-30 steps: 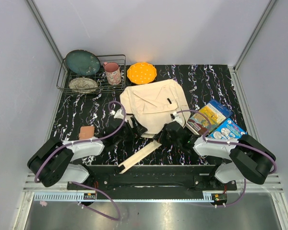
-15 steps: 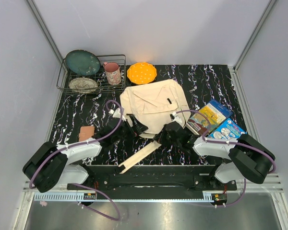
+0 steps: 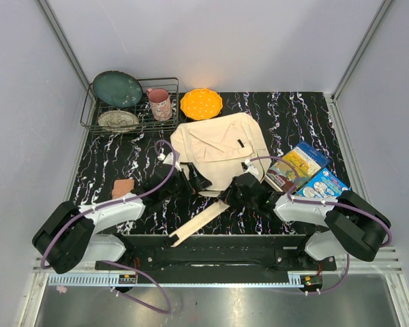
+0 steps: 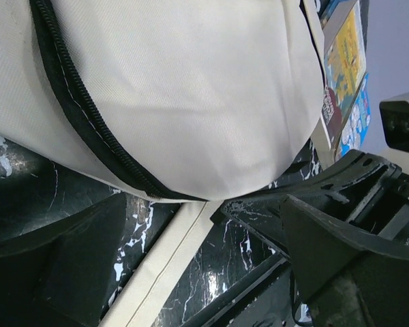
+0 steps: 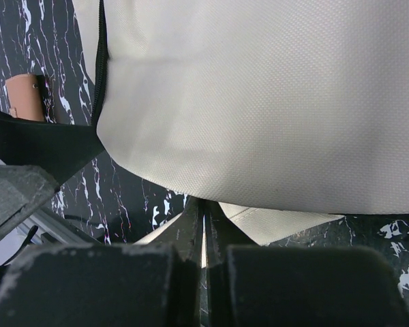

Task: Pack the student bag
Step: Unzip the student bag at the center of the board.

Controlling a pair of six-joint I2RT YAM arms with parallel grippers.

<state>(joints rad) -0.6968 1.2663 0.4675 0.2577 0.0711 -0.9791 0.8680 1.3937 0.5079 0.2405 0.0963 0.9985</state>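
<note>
The student bag (image 3: 221,148), a cream canvas backpack, lies flat in the middle of the black marbled table. One cream webbing strap (image 3: 199,223) trails from it toward the near edge. My left gripper (image 3: 191,182) stands open at the bag's near left corner. In the left wrist view its jaws (image 4: 211,262) are spread wide over the strap (image 4: 157,262), just below the bag's black zipper (image 4: 88,119). My right gripper (image 3: 240,189) is shut. In the right wrist view its tips (image 5: 204,221) press against the bag's (image 5: 273,102) near edge; whether fabric is pinched is hidden.
Colourful books (image 3: 305,172) lie right of the bag beside the right arm. A wire rack (image 3: 129,109) at the back left holds a teal plate (image 3: 117,88), a grey dish and a pink mug (image 3: 160,103). An orange plate (image 3: 201,103) sits behind the bag. A small brown block (image 3: 123,187) lies left.
My left gripper has opened wider and edged slightly toward the bag's corner. The right gripper and the bag have stayed put.
</note>
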